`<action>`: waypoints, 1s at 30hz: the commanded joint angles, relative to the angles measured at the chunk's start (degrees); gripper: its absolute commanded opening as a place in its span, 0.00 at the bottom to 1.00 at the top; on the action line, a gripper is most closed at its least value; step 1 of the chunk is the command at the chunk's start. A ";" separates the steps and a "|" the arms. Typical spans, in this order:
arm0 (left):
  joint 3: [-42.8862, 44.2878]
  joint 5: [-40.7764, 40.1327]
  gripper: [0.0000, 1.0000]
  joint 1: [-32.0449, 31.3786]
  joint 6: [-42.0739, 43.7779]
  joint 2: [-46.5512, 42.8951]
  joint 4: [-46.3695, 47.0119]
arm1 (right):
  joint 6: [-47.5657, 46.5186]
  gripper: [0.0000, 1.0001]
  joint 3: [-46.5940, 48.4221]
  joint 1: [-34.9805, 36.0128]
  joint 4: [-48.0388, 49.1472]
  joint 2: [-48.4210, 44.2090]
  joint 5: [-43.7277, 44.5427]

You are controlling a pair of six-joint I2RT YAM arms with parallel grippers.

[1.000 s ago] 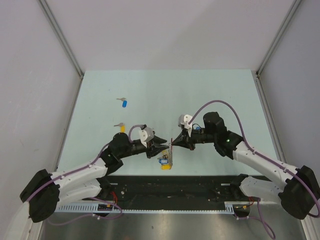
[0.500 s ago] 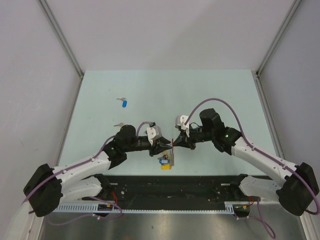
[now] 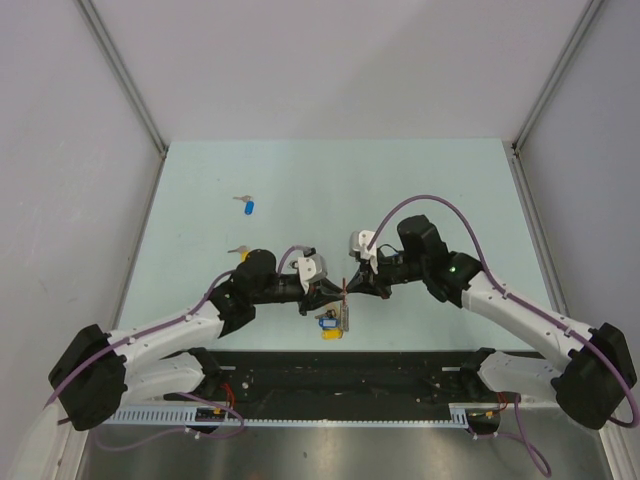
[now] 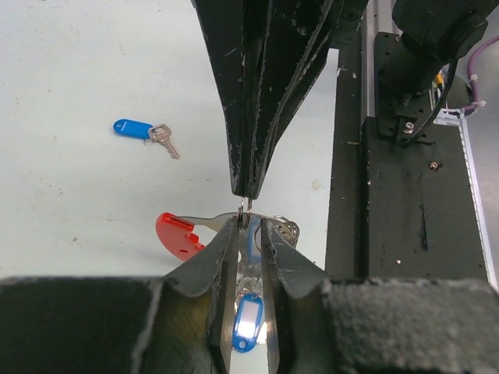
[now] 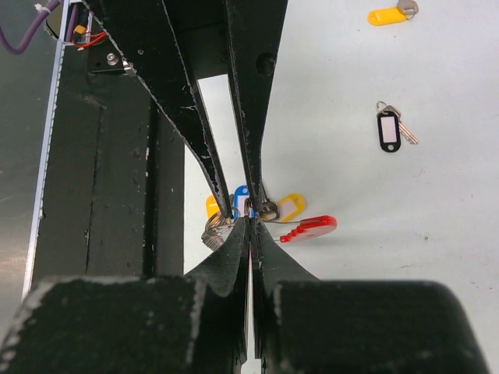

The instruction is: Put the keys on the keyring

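Over the middle of the near edge of the bench [image 3: 400, 180], the two arms meet tip to tip around one keyring [image 4: 178, 234], which hangs clear of the surface. The right gripper [image 3: 350, 288] has its fingers pressed together on the ring's silver wire. The left gripper [image 3: 331, 292] has its fingers a narrow gap apart, one on each side of that wire.

One red plastic arc shows on the ring. Below it hangs a bunch of keys [image 3: 329, 322]; the right wrist view shows three tags there, two yellow and one blue.

From above, two keys lie loose toward the left edge: one blue-tagged key [image 3: 247, 206], farther back, and one yellow-tagged key [image 3: 240, 253], just beside the left arm. The right wrist view also shows one dark-rimmed tag [image 5: 388, 131] with a key on it. The left wrist view shows a loose blue key [image 4: 134, 128]; whether it is the blue-tagged one I cannot tell.

The tags' label windows are too small to read.
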 commanded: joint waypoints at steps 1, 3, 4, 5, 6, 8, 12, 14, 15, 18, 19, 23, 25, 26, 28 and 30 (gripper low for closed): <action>3.02 0.78 0.22 -0.63 1.33 0.22 0.13 | -1.11 0.00 2.90 0.18 0.35 0.46 -0.96; 3.10 0.69 0.22 -0.63 1.24 0.13 0.22 | -1.28 0.00 3.07 0.36 0.18 0.90 -0.87; 3.02 0.78 0.23 -0.72 1.16 0.13 0.57 | -1.28 0.00 3.16 0.44 0.17 0.99 -0.87; 3.02 0.95 0.22 -0.72 1.16 -0.04 0.75 | -1.28 0.00 3.07 0.53 0.17 1.08 -0.70; 3.02 0.87 0.23 -0.72 1.16 0.05 0.83 | -1.20 0.00 3.25 0.62 0.09 1.08 -0.70; 2.93 0.87 0.21 -0.72 1.33 0.13 0.84 | -1.19 0.00 3.25 0.71 0.17 1.26 -0.61; 2.75 0.87 0.17 -0.72 1.60 0.31 0.57 | -1.19 0.00 3.42 0.71 0.09 1.26 -0.52; 2.67 0.78 0.17 -0.72 1.59 0.48 0.57 | -1.19 0.00 3.51 0.71 -0.09 1.26 -0.35; 2.58 0.61 0.17 -0.72 1.60 0.40 0.40 | -1.19 0.00 3.60 0.71 -0.09 1.26 -0.35; 2.66 0.25 0.14 -0.72 1.68 0.66 0.22 | -1.19 0.00 3.78 0.80 -0.26 1.34 -0.35; 2.58 0.25 0.11 -0.72 1.77 0.66 0.13 | -1.19 0.00 3.78 0.80 -0.26 1.34 -0.35; 2.58 0.16 0.00 -0.72 1.68 0.75 0.22 | -0.93 0.00 3.86 0.80 0.00 1.17 -0.08; 2.05 -0.27 0.00 -0.72 1.33 0.49 0.92 | 0.81 0.00 3.95 0.80 0.44 0.82 0.09; 1.70 -0.54 0.00 -0.72 1.16 0.23 1.53 | 1.70 0.03 3.87 0.71 1.13 0.21 0.44; -0.05 -1.59 0.00 -0.72 0.02 -0.92 4.34 | 3.98 0.16 3.86 0.62 2.19 -0.76 3.76; -1.81 -2.82 0.01 -0.72 -1.30 -1.79 7.06 | 8.20 0.24 3.86 0.10 3.34 -1.90 7.46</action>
